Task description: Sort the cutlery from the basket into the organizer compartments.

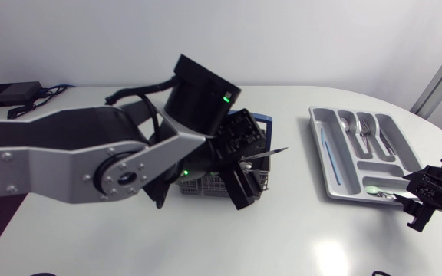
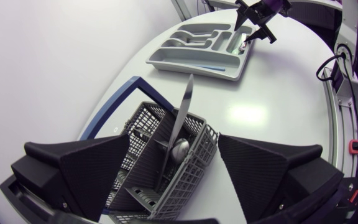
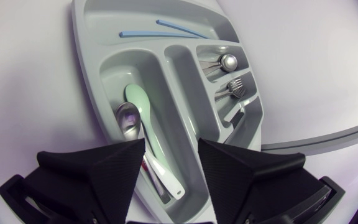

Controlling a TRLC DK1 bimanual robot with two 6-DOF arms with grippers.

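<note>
one white table (image 1: 298, 230); grey organizer (image 1: 344, 165)

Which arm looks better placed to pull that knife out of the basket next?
Left. The left tool hangs directly over the basket, open fingers either side of the knife standing in it. The right tool is off at the tray, over a pale spoon, far from the basket.

Head: above, looking down on table (image 1: 298, 230).
Left wrist: close over basket (image 2: 201, 146), facing organizer (image 2: 191, 65).
Right wrist: close over organizer.
Shared: organizer.
</note>
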